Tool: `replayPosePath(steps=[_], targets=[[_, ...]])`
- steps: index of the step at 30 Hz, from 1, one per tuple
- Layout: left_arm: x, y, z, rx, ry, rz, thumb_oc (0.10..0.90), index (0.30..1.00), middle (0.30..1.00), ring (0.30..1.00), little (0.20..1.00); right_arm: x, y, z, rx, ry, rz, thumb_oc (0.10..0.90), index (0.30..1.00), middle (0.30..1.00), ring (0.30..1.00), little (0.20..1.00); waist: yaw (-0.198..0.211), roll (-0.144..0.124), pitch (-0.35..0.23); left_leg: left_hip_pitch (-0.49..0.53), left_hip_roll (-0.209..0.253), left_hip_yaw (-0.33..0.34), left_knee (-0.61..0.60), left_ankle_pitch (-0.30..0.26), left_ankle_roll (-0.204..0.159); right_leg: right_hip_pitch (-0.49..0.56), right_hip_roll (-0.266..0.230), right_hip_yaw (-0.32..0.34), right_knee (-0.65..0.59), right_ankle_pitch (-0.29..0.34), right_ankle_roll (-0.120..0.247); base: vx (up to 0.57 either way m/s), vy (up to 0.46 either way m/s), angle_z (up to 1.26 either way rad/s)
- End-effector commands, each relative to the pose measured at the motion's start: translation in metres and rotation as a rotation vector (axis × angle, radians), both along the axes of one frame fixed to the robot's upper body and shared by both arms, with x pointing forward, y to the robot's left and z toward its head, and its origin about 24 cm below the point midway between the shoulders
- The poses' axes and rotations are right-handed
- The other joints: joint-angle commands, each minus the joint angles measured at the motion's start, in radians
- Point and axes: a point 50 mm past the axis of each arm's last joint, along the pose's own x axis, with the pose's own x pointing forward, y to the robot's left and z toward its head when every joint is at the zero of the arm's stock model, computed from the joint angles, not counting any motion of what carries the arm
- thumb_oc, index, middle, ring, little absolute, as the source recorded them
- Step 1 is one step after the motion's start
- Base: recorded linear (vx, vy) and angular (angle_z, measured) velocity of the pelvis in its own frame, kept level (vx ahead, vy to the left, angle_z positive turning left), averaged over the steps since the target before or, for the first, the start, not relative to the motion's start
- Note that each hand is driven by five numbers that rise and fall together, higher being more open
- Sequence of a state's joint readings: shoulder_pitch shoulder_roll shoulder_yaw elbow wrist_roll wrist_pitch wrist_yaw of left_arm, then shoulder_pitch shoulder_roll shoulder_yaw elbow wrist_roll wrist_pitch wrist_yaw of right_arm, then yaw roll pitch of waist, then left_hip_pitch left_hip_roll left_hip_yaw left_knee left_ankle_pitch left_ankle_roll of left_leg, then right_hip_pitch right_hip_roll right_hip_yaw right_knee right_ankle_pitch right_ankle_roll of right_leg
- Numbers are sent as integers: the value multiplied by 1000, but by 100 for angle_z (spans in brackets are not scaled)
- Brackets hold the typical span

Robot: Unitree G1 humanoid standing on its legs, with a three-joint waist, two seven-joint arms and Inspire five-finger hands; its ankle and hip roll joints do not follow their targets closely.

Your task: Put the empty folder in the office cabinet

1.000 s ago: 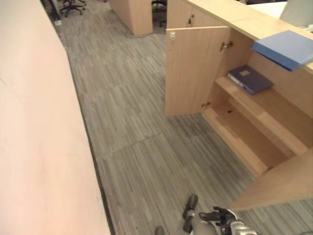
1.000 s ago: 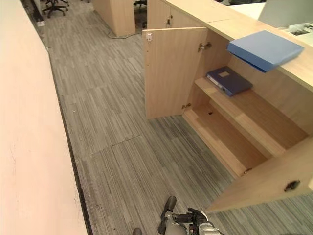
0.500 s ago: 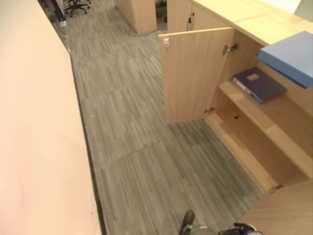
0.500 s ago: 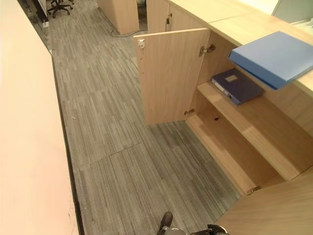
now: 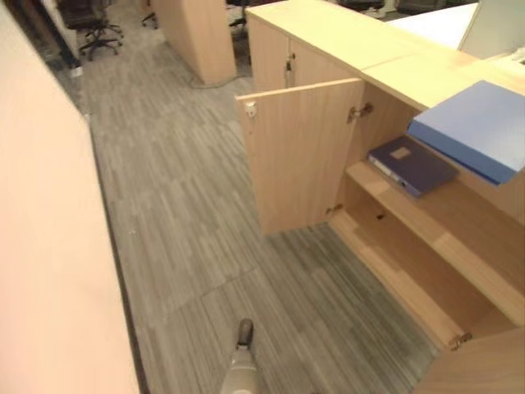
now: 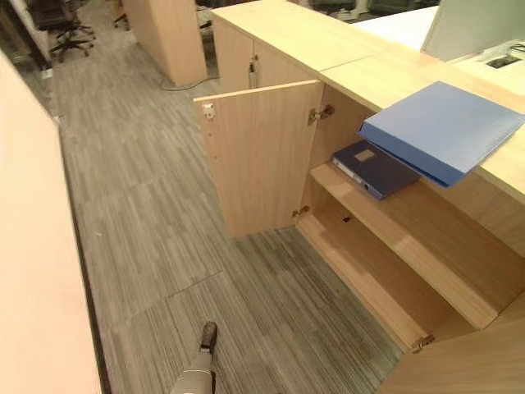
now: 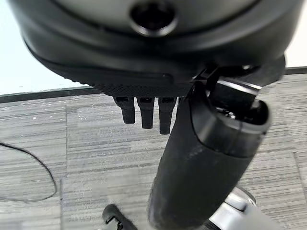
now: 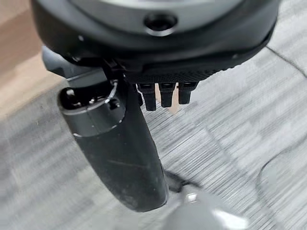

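Note:
A light blue folder lies flat on the wooden counter top, its near edge overhanging the open cabinet below. Inside, a dark blue folder lies on the upper shelf; the lower shelf is bare. The cabinet's left door stands swung out toward the aisle. My left hand hangs over the grey carpet with straight fingers and holds nothing. My right hand hangs the same way, its fingers straight, also holding nothing. Both hands are well away from the folders.
A pale partition wall runs along the left of the carpeted aisle. The second cabinet door stands open at the lower right. An office chair and another wooden unit stand at the far end.
The whole picture has shifted as the camera moved; the cabinet and counter top now show more fully. Folders and doors lie as before.

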State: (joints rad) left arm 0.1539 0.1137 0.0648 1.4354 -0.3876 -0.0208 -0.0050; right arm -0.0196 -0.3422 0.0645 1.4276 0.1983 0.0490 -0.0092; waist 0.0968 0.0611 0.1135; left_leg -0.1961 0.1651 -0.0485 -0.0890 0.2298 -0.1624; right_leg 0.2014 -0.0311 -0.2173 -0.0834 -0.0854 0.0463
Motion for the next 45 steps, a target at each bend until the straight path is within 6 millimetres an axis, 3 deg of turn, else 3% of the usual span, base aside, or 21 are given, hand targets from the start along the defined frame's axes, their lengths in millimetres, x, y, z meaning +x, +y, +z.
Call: replayPosePath(steps=[1,5,7,10,11,13,14,16,17,20,24,25,28,29,32,34,37,38,39,40,45], targets=[[20,21,3,24,-70,-114,800,900,900,900,900,7,-10,5,-8,14,15,800,900,900,900,900,24,-45,3,7,-56,46,60,-90,58,-54,-247,37,59,84,128,146,209,-64],[26,30,5,45,-85,-107,800,900,900,900,900,10,-9,5,-1,18,24,800,900,900,900,900,32,-56,-6,30,-119,91,79,-141,107,-108,-330,48,132,162,150,147,286,-49],[29,37,6,61,-91,-121,800,900,900,900,900,21,-11,7,-1,-24,24,800,900,900,900,900,29,-55,-3,76,-176,128,54,-164,143,-165,-408,32,242,288,149,167,365,-55],[32,43,8,73,-95,-154,800,900,900,900,900,29,-16,11,-17,-44,37,800,900,900,900,900,40,-51,0,148,-201,165,14,-205,159,-175,-476,-78,340,324,149,194,272,-46],[33,46,9,79,-98,-156,800,900,900,900,900,34,-16,11,-23,-51,53,800,900,900,900,900,48,-50,10,160,-205,202,14,-204,171,-184,-493,-167,358,331,134,225,200,-41],[33,48,9,81,-93,-156,800,900,900,900,900,38,-15,12,-23,-57,66,800,900,900,900,900,46,-49,14,184,-202,199,8,-233,166,-183,-483,-201,380,299,153,126,147,-46],[36,50,10,89,-102,-149,800,900,900,900,900,51,-9,12,-19,-82,114,800,900,900,900,900,44,-41,32,203,-195,245,2,-247,170,-247,-431,-311,398,266,157,85,150,-31],[38,50,10,91,-102,-151,800,900,900,900,900,65,-2,13,-18,-112,153,800,900,900,900,900,39,-36,49,227,-184,284,2,-257,166,-291,-386,-407,374,245,166,120,96,-56],[38,50,10,91,-101,-153,800,900,900,900,900,73,4,13,-11,-130,178,800,900,900,900,900,36,-40,57,246,-179,310,2,-269,162,-311,-361,-470,344,248,165,135,-14,-81],[35,50,10,88,-87,-157,800,900,900,900,900,80,13,12,1,-145,197,800,900,900,900,900,17,-55,69,286,-167,351,2,-290,152,-352,-314,-534,250,282,166,132,-95,-90],[26,48,9,81,-46,-159,800,900,900,900,900,56,15,5,9,-92,156,800,900,900,900,900,-4,-68,50,309,-154,358,2,-314,134,-333,-267,-507,143,272,134,250,-224,-29],[28,46,9,83,-49,-164,800,900,900,900,900,38,14,1,10,-45,130,800,900,900,900,900,-18,-56,42,333,-129,356,3,-320,125,-327,-252,-491,161,249,114,410,-327,-5],[41,42,8,84,-86,-162,800,900,900,900,900,30,15,-1,15,-44,100,800,900,900,900,900,-48,-50,42,342,-61,378,85,-343,90,-321,-227,-464,195,186,71,289,-339,9],[51,41,8,86,-118,-156,800,900,900,900,900,32,14,0,15,-60,81,800,900,900,900,900,-58,-62,61,280,6,401,308,-306,60,-278,-190,-442,183,136,31,154,-309,-47],[61,36,8,89,-161,-176,800,900,900,900,900,38,11,2,8,-85,82,800,900,900,900,900,-36,-73,87,144,56,320,582,-213,54,-221,-127,-389,148,62,-35,171,-239,-134],[62,31,7,78,-165,-183,800,900,900,900,900,40,8,3,2,-99,76,800,900,900,900,900,-25,-78,92,85,39,281,561,-236,68,-203,-134,-346,142,53,-24,196,52,-81],[57,29,6,71,-147,-216,800,900,900,900,900,38,-1,7,-20,-93,65,800,900,900,900,900,12,-84,92,25,2,197,405,-247,72,-172,-142,-285,126,50,1,223,155,-103],[56,30,6,73,-144,-234,800,900,900,900,900,42,-4,9,-30,-113,70,800,900,900,900,900,38,-75,95,-9,-43,107,280,-172,65,-170,-133,-254,128,67,3,170,143,-87],[56,30,6,73,-144,-234,800,900,900,900,900,42,-4,9,-30,-113,70,800,900,900,900,900,38,-76,95,-6,-45,108,274,-169,65,-169,-134,-253,128,67,3,169,150,-72],[58,30,6,75,-148,-254,800,900,900,900,900,47,-5,10,-36,-135,76,800,900,900,900,900,47,-61,94,15,-71,48,227,-168,59,-168,-122,-206,139,62,9,110,73,-98],[55,25,5,57,-134,-299,800,900,900,900,900,48,-1,9,-22,-152,58,800,900,900,900,900,15,-44,64,99,-78,72,146,-179,77,-156,-128,-171,128,80,20,104,118,-67]])
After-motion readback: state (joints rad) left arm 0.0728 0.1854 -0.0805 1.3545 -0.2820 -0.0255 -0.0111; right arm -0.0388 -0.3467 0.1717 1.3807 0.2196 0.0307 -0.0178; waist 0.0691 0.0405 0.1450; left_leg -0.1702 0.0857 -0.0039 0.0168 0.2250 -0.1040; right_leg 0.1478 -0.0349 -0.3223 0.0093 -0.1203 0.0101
